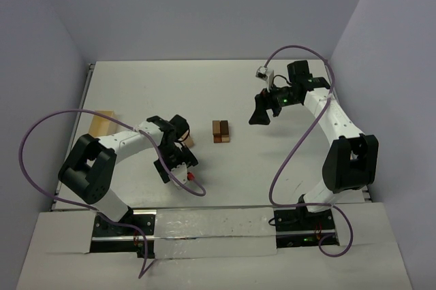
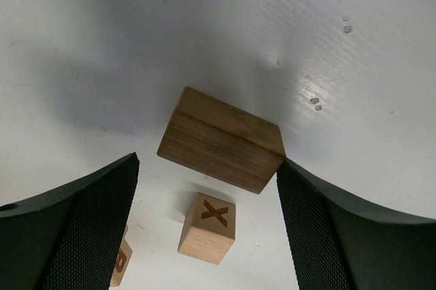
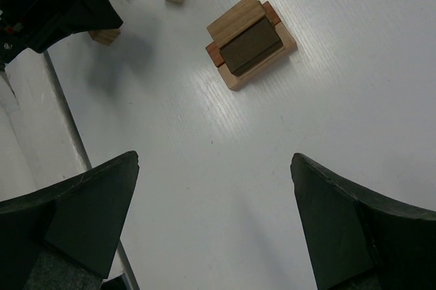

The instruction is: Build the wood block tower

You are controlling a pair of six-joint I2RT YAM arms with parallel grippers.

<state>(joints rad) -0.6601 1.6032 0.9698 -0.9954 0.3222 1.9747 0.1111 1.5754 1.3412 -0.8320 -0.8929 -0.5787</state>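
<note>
The white table (image 1: pixel 286 167) carries one small tower (image 1: pixel 220 131) at its middle. The left gripper (image 2: pixel 208 162) is spread wide around one dark brown wood block (image 2: pixel 221 139), which touches one finger (image 2: pixel 320 222). Two letter cubes (image 2: pixel 208 227) lie near. The right gripper (image 3: pixel 214 159), spread and holding nothing, hangs apart from the tower.

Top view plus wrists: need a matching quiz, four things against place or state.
Things:
1. tower
2. box
3. X cube
4. right gripper

Place or state:
A. open, holding nothing
B. near the table's left edge
C. mid-table, between the arms
D. engraved face up, in the left wrist view

Pairs: 1-C, 2-B, 3-D, 4-A
</note>
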